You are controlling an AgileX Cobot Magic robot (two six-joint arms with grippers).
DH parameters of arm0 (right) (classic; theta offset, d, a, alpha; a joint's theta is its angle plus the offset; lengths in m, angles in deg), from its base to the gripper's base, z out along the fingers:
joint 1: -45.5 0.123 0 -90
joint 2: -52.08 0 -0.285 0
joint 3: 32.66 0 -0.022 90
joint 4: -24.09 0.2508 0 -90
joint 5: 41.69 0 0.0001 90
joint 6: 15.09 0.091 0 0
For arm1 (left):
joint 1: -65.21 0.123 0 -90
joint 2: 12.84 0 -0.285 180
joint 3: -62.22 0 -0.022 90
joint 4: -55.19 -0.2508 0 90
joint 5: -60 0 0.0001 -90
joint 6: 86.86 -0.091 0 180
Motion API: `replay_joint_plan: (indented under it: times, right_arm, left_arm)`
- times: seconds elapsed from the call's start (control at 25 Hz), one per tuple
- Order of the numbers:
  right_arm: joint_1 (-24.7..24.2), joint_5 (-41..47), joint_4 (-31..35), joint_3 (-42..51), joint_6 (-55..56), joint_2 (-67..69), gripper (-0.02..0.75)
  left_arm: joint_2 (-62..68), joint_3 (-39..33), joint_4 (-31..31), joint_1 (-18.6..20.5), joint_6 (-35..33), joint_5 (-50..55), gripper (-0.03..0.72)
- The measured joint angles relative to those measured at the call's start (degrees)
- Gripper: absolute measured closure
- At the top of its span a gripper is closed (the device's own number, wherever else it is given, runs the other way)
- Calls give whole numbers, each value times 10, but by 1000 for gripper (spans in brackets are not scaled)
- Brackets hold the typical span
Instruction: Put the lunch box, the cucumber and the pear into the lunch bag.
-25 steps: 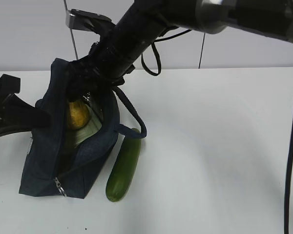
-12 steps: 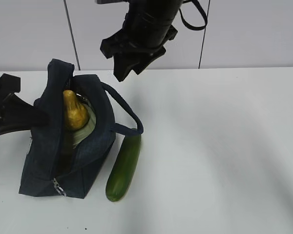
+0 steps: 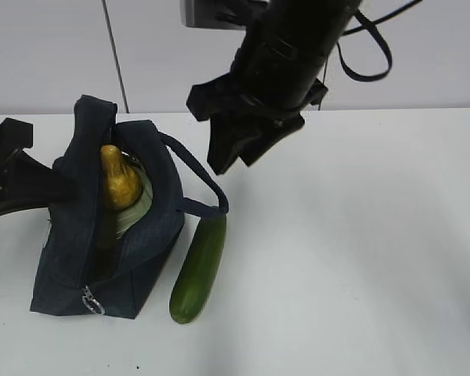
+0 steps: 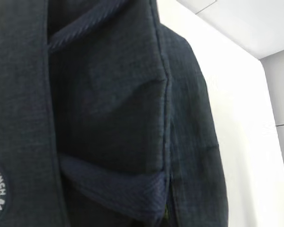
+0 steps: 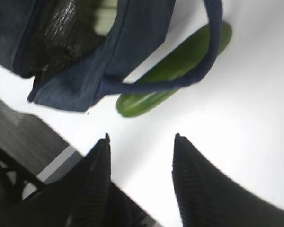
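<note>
The dark navy lunch bag (image 3: 86,258) stands open at the left of the table. The yellow-orange pear (image 3: 118,182) stands upright inside it, against the pale sage-green lid of the lunch box (image 3: 139,207). The dark green cucumber (image 3: 199,269) lies on the table beside the bag's right side, its far end under a strap handle (image 3: 200,176). My right gripper (image 3: 233,163) hangs open and empty above the table, up and right of the cucumber (image 5: 175,71). My left gripper (image 3: 53,186) is at the bag's left wall and seems pinched on the fabric (image 4: 109,94); its fingers are hidden.
White table (image 3: 352,251) stretches right of the cucumber. A grey wall with dark seams (image 3: 113,59) runs behind it. The table's edge and a dark frame below it (image 5: 19,142) show in the right wrist view.
My right gripper has come up out of the bag without the pear, then moved right and a little down. The pear stays upright in the bag. The left arm has not moved.
</note>
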Motion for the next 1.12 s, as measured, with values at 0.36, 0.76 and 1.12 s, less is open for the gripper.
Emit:
replay_joint_plan:
  times: [0.36, 0.76, 1.12]
  right_arm:
    - [7, -201, 173, 281, -18, -83, 395]
    - [26, -308, 221, 316, -58, -7, 393]
    - [26, -359, 239, 282, -59, 65, 106]
  left_arm:
    - [0, 0, 0, 0, -1, -5, 704]
    - [0, 0, 0, 0, -2, -11, 704]
    - [0, 0, 1, 0, -9, -14, 704]
